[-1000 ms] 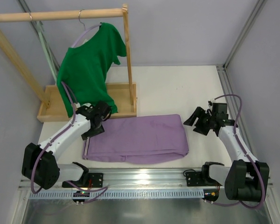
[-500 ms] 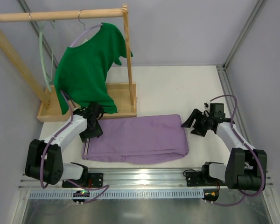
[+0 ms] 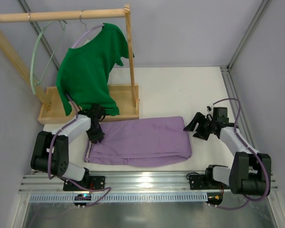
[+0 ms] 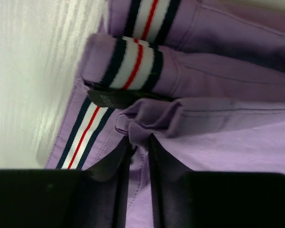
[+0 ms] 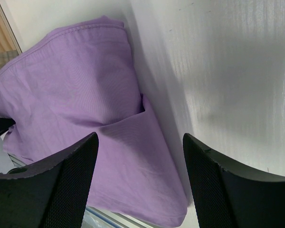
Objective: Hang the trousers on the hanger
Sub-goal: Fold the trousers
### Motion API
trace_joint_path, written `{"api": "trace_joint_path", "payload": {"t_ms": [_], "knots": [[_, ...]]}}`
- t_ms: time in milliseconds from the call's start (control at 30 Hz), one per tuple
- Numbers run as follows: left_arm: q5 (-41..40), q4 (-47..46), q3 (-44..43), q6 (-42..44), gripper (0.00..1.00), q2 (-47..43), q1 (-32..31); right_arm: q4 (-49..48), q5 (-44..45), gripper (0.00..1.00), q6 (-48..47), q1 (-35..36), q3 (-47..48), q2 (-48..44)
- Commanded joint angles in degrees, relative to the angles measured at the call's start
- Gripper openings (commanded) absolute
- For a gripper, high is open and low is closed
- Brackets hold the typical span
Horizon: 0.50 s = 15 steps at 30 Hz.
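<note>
- From above, the long lilac-purple soft fabric trousers point(image 3: 140, 141) lie folded flat on the white table point(image 3: 180, 90), just in front of the arms. Their long axis runs left to right, with the waistband end on the left and the leg ends on the right.
- The thin pale mint-green hanger with its big rounded loop point(image 3: 32, 76) hangs from the wooden rail point(image 3: 57, 15) at the back left, well apart from the trousers.
- The left gripper point(image 3: 96, 137) sits on the waistband end. The right gripper point(image 3: 194, 130) is just beside the far right edge.
- Left wrist view: the left gripper point(image 4: 138, 142) is clenched on a small raised fold of the trousers point(image 4: 218, 95), just beside the navy, white and red striped waistband point(image 4: 133, 64). The cloth bunches between the fingers.
- Right wrist view: the right gripper point(image 5: 138, 142) hangs with its jaws spread wide and nothing in them, above the leg-end corner of the trousers point(image 5: 71, 85).
- I'd judge the cloth light, limp and not fragile, so it will sag and unfold once lifted. The thick banded waist looks the surest hold, and a second grip at the leg end should keep it from trailing.
</note>
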<state>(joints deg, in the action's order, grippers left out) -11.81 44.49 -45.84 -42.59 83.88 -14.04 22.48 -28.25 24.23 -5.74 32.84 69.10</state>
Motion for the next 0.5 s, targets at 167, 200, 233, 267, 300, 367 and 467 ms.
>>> {"api": "trace_joint_path", "payload": {"t_ms": [167,200,233,267,300,367,467], "knots": [[-0.57,5.14,-5.2,-0.21,0.01,0.33,0.42,-4.2,-1.81,0.74,-0.59,0.2,-2.25,-2.65],[-2.15,6.82,-6.26,-1.0,0.0,-1.94,0.42,-4.29,-1.81,0.75,-0.59,0.2,-2.34,-2.57],[-3.2,8.06,-7.14,-1.27,0.01,-3.18,0.42,-4.2,-1.9,0.75,-0.59,0.2,-2.43,-2.57],[-4.52,11.46,-9.07,-1.79,0.01,-4.76,0.42,-4.37,-1.81,0.74,-0.67,0.2,-2.26,-2.57],[-8.36,12.98,-9.78,-2.49,0.0,-6.08,0.42,-4.46,-1.81,0.75,-0.59,0.2,-2.34,-2.57],[-12.77,15.87,-9.97,-3.9,0.01,-9.6,0.33,-5.16,-1.9,0.75,-0.5,0.2,-2.69,-2.48],[-13.33,16.33,-8.13,-3.91,0.01,-10.23,2.6,-6.48,-2.6,0.75,-0.15,0.2,-3.31,-2.39]]}}
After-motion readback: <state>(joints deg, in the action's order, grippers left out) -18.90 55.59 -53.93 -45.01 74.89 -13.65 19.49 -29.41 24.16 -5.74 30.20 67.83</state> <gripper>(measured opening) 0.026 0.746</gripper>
